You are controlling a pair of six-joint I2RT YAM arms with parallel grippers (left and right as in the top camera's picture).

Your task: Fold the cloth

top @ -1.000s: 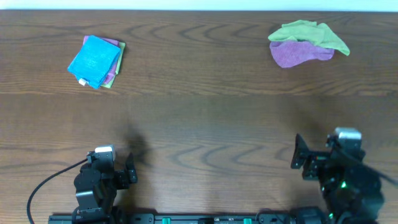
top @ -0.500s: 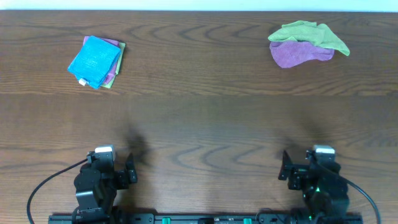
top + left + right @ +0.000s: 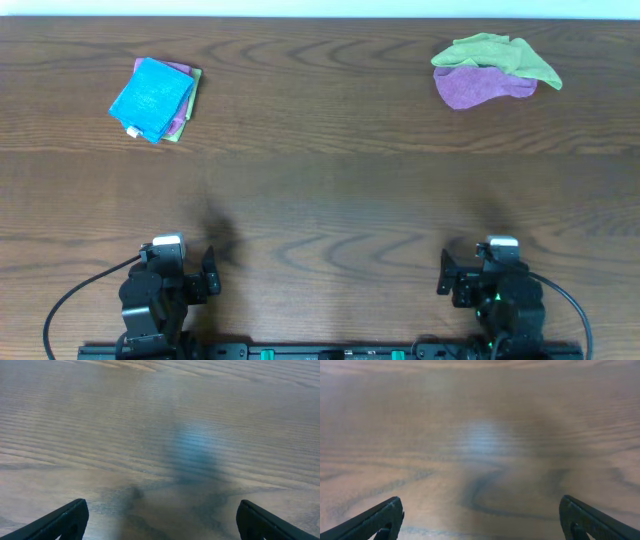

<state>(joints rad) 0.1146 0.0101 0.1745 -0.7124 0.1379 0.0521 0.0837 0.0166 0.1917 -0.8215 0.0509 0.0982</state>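
1. My right tool had just pulled back from further out on the right and parked near the front edge of the table. It now mirrored the left tool, which hadn't budged.
2. Both tools were spread wide with nothing in them. Each wrist view showed dark fingers at the bottom corners, fingers likewise on the right, and only bare wood between.
3. The cloth lay at the far left of the table, well apart from both tools. It was folded small, with its white tag at the near corner, on top of a stack of purple and green.
4. With both arms tucked home and the cloth already folded, I judged the job done, or as good as.
5. Only the overhead view showed the cloth, plus a loose heap of green over purple at far right. The wrist views saw only blurred wood grain, but they showed the spread of the jaws far better.
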